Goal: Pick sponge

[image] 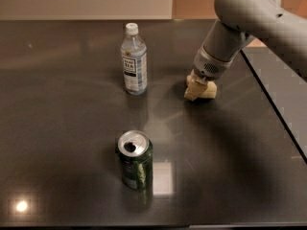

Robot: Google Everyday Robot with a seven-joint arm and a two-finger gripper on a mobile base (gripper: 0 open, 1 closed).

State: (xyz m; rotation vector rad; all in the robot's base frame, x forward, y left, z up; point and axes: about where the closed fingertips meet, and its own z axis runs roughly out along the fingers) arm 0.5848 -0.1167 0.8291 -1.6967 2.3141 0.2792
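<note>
My gripper [199,90] is down at the dark table top [67,143], to the right of the water bottle, at the end of the grey arm that comes in from the upper right. Its cream-coloured tip touches or nearly touches the table. Whether the sponge is there, at or under the gripper's tip, I cannot tell, since I cannot make it out for certain from the gripper's pale parts.
A clear water bottle [134,60] with a white cap stands upright left of the gripper. An open green can [135,160] stands upright nearer the front. A seam or table edge [273,104] runs diagonally on the right.
</note>
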